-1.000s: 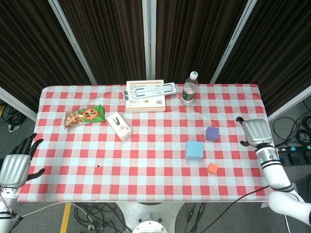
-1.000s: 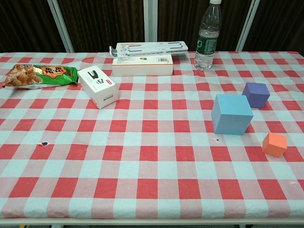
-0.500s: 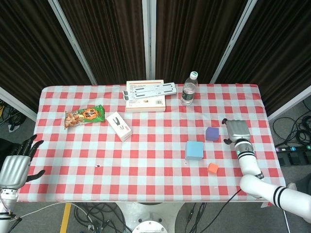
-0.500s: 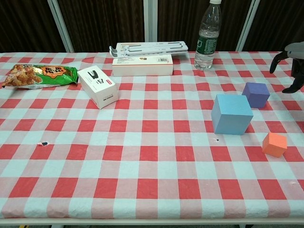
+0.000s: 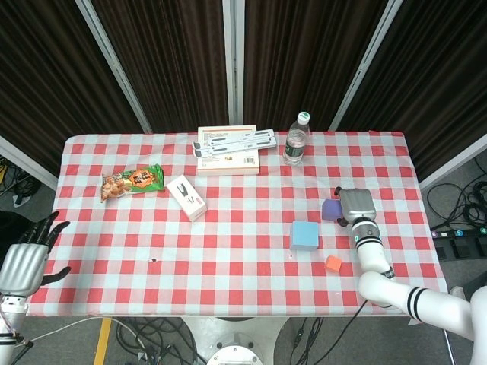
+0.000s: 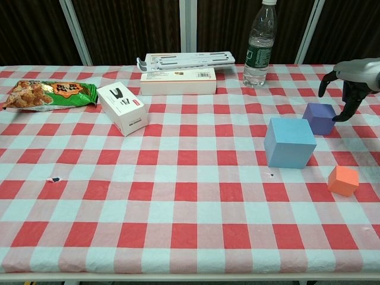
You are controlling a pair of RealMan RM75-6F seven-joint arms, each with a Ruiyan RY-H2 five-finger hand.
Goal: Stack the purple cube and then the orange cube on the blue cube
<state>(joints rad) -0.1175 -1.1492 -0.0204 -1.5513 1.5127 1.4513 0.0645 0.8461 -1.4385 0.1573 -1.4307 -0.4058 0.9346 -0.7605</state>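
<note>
The purple cube [image 5: 329, 210] [image 6: 320, 118] sits just behind and to the right of the bigger blue cube [image 5: 304, 235] [image 6: 289, 142]. In front of them lies the small orange cube [image 5: 333, 264] [image 6: 343, 180]. My right hand [image 5: 355, 204] [image 6: 354, 76] hovers over the purple cube's right side with fingers [image 6: 344, 107] spread; one fingertip hangs close beside the cube, and nothing is held. In the head view the hand covers part of the cube. My left hand [image 5: 23, 260] is open, off the table's front left corner, and appears in the head view only.
A water bottle [image 5: 297, 139] [image 6: 260, 44] stands behind the cubes. A white stand on a flat box [image 5: 228, 144] [image 6: 178, 80] lies at the back centre. A small white box [image 5: 186, 198] [image 6: 122, 108] and a snack bag [image 5: 133, 181] [image 6: 50, 94] lie left.
My right hand has travelled left from the table's right edge to just over the purple cube. The cubes and my left hand have not moved.
</note>
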